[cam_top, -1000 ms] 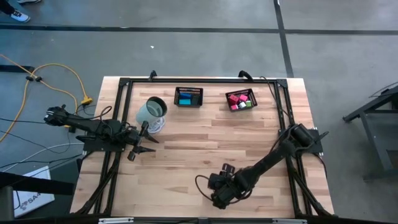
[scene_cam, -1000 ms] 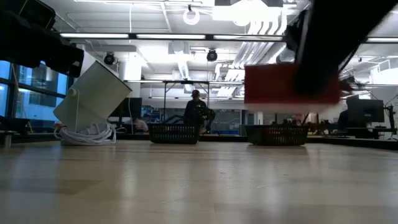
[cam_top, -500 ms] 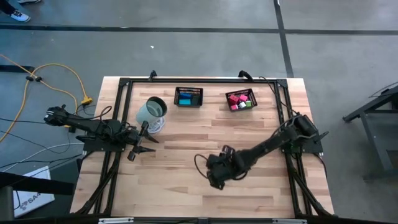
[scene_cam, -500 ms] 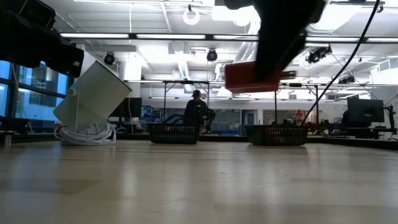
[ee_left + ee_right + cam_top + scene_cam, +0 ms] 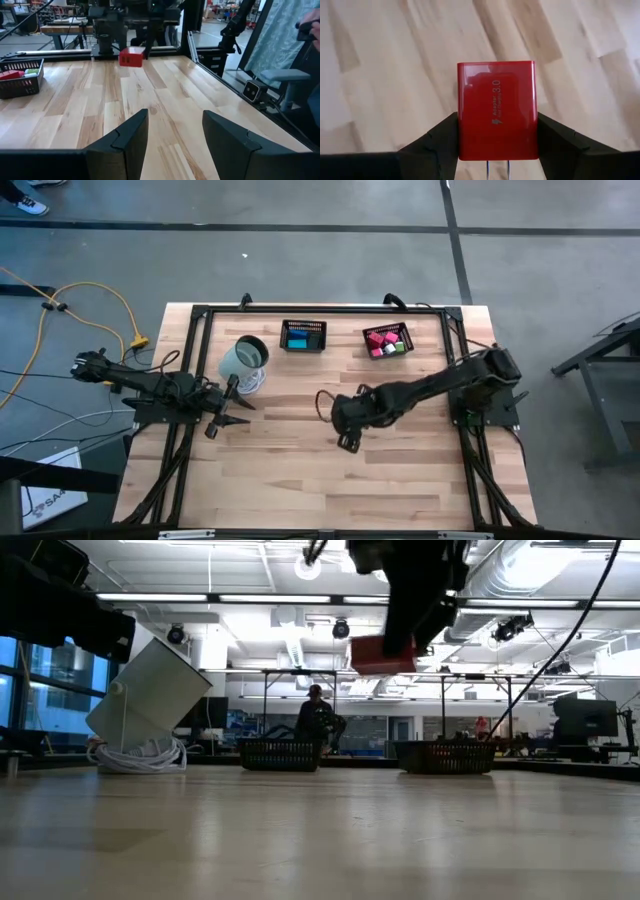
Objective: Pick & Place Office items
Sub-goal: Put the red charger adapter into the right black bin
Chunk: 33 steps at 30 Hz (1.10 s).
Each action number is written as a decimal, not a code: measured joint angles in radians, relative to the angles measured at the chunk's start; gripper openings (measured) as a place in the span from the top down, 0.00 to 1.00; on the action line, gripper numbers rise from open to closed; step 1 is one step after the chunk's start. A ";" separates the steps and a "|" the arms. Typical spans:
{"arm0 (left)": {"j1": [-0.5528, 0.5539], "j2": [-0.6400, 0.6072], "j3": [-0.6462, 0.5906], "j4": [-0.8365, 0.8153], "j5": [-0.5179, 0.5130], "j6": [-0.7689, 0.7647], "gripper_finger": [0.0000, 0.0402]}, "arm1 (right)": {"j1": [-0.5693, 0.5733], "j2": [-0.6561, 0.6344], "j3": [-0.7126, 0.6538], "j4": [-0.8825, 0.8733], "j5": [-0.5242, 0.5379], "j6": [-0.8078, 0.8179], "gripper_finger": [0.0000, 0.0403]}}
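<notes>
A red thumb-sized charger block (image 5: 496, 107), with white print on its face and metal prongs at one end, is in my right gripper (image 5: 496, 137) above the middle of the table (image 5: 300, 480). The low view shows the block (image 5: 383, 655) high off the wood, and the left wrist view shows the block (image 5: 131, 56) farther off. Other small items lie in two black mesh baskets: blue and teal ones (image 5: 303, 336), and pink, red and green ones (image 5: 386, 341). My left gripper (image 5: 172, 132) waits open at the table's left side (image 5: 232, 408). My right gripper pinches the red block between its two fingers (image 5: 442, 137), one on each narrow side (image 5: 462, 135), at the pronged end. The fingers come from above, pointing down. The block is lifted clear of the table, and its prongs (image 5: 497, 170) point back toward the wrist.
A white cylinder (image 5: 243, 358) leans tilted on a coil of white cord by the left arm. The two baskets (image 5: 280, 754) (image 5: 446, 756) stand along the far edge. A black frame (image 5: 320, 308) rims the table. Bare wood lies across the middle and near side.
My right gripper has carried the red block from near the table's near edge toward the far edge and slightly to the left, rising as it went. The block has stayed in the same hold. The left arm has kept still.
</notes>
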 joint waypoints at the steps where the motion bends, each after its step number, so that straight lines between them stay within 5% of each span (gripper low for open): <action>1: 0.000 0.000 0.000 0.002 0.000 0.000 0.55 | -0.012 -0.017 -0.018 0.009 -0.007 -0.010 0.49; 16: 0.000 0.000 0.000 0.012 0.000 0.000 0.55 | -0.295 -0.255 -0.271 0.081 -0.053 -0.212 0.50; 33: 0.000 0.000 0.000 0.025 0.000 0.000 0.55 | -0.684 -0.285 -0.385 0.166 -0.181 -0.382 0.50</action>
